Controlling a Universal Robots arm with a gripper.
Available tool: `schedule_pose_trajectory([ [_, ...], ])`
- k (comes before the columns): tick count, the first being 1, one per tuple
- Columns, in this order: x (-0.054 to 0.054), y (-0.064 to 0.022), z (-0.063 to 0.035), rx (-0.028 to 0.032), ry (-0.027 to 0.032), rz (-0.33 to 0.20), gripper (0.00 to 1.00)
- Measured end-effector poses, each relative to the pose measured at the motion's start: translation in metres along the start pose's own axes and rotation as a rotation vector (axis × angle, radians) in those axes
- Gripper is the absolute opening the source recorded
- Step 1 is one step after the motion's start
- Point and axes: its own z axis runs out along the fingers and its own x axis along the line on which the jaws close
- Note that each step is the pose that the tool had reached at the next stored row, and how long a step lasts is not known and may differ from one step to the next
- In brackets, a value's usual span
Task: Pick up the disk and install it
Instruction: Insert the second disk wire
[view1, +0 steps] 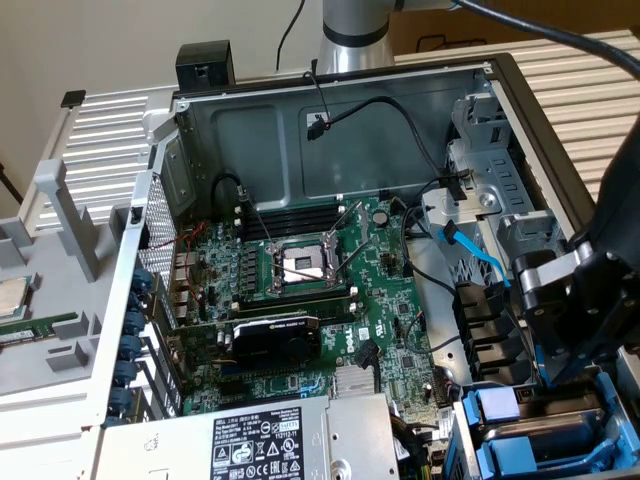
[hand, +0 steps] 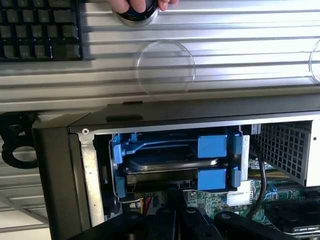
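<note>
The disk (hand: 170, 163) shows as a silver-edged metal slab clipped in a bright blue carrier frame (hand: 212, 179). It lies inside the drive bay at the corner of the open computer case (hand: 55, 165). A second blue carrier (hand: 212, 145) is stacked beside it in the same bay. My gripper (hand: 176, 210) is black, with its fingers close together and nothing between them, right in front of the bay's opening. In the exterior view my gripper (view1: 565, 350) hangs over the blue carriers (view1: 520, 455) at the exterior view's lower right.
The case holds a motherboard (view1: 300, 265) with an open processor socket, a graphics card (view1: 275, 340), a power supply (view1: 270, 440) and loose black and blue cables (view1: 470, 250). Outside the case a keyboard (hand: 37, 27) lies on a ribbed panel. A hand (hand: 137, 6) holds a round object.
</note>
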Motion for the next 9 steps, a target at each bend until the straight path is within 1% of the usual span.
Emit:
schedule_pose_trajectory([
  [9, 0.0, 0.0002, 0.0011, 0.0001, 0.0007, 0.0, 0.11],
])
